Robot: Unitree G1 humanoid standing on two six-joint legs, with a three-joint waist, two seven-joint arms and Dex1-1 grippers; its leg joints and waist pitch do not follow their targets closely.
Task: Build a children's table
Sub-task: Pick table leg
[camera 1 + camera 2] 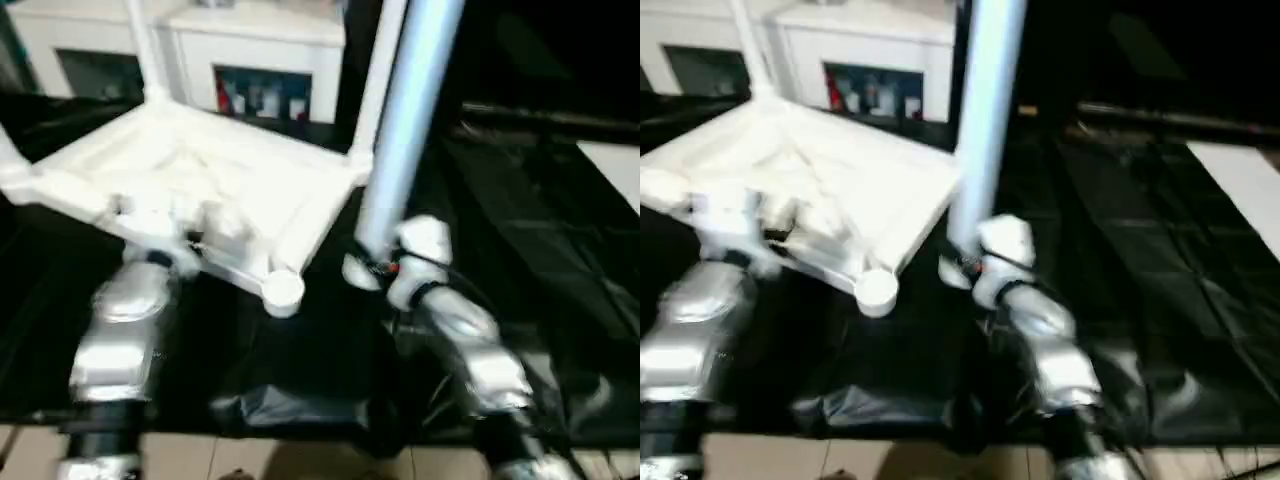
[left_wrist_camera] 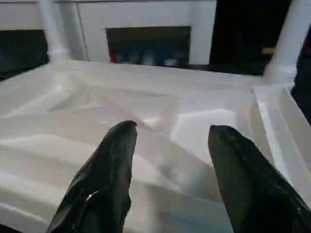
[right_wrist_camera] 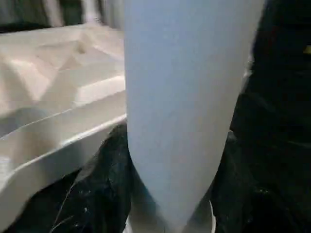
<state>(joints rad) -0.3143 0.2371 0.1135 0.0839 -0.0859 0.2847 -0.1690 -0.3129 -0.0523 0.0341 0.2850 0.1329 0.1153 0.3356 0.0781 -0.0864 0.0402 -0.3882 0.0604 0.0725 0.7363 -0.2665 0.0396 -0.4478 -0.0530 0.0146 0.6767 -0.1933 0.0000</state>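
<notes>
Step in hand: fitting a leg; the tabletop [image 1: 200,195] lay underside up on the black-sheeted table [image 1: 560,250], legs already standing in its far corner sockets.
Free leg: the right end effector [image 1: 375,268] appeared clamped on a white tube leg [image 1: 405,120], held upright just beside the tabletop's right edge.
Empty socket: the near round corner socket [image 1: 283,290] sat open, near the leg's lower end.
Left end effector: [image 2: 167,170] fingers apart, hovering over the tabletop's ribbed underside at its near edge; contact cannot be told.
Next move, judged: bring the leg's foot over that socket, keep it plumb, press down.
</notes>
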